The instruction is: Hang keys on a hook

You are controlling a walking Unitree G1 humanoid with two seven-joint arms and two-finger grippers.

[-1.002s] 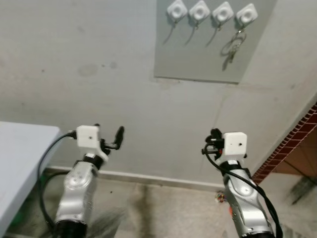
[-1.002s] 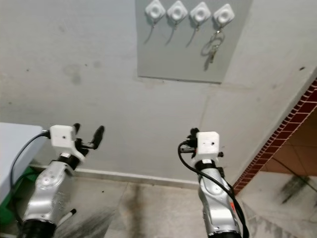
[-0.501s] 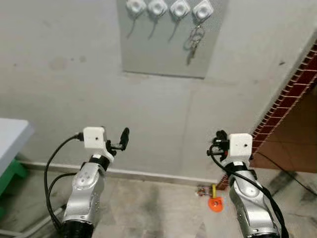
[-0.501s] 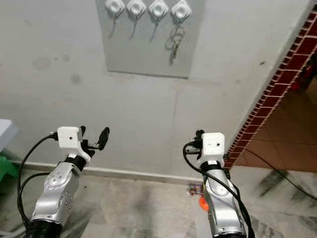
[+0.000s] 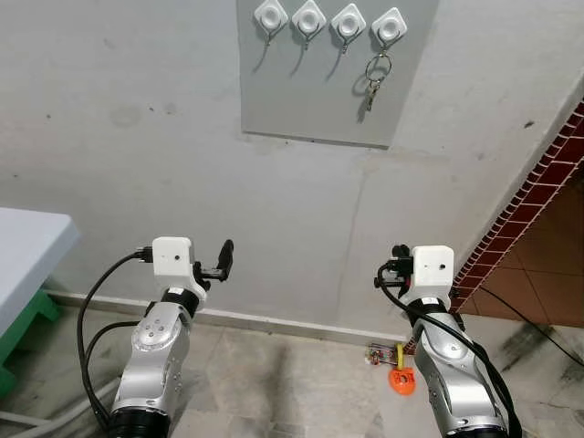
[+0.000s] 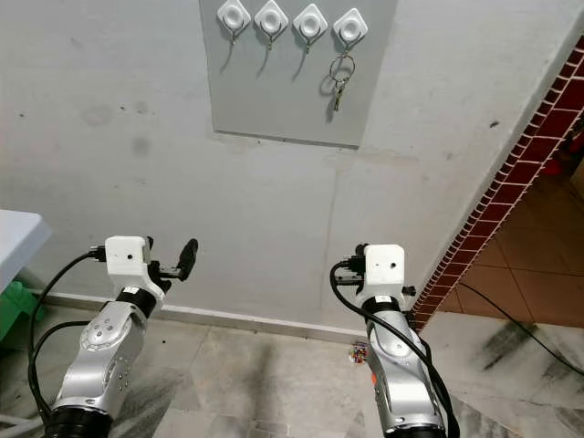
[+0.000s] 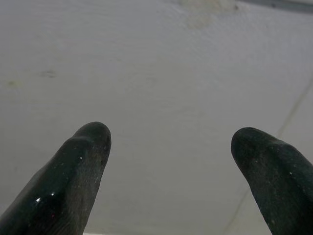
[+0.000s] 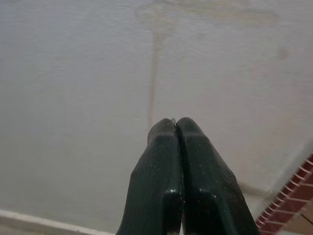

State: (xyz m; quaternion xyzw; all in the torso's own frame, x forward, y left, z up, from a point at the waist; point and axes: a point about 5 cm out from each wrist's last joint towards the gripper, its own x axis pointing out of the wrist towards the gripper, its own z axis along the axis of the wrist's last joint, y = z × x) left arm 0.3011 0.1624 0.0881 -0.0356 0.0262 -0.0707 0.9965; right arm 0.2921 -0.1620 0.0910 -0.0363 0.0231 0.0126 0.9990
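Your head views give you the grey panel (image 5: 333, 73) high on the wall (image 5: 137, 137), carrying four white hooks (image 5: 308, 17) in a row; the keys (image 5: 374, 80) hang from the hook at the panel's right end. Your wrist views look along the fingers at bare wall. The left gripper (image 7: 171, 171) has its fingers (image 7: 78, 181) spread wide, holding nothing. The right gripper (image 8: 176, 147) has its fingers (image 8: 159, 181) pressed together, with nothing between them. Both arms sit raised, well below the panel. On the floor (image 5: 301, 392) by the brick edge (image 5: 538, 201) lies one small orange object (image 5: 401, 380).
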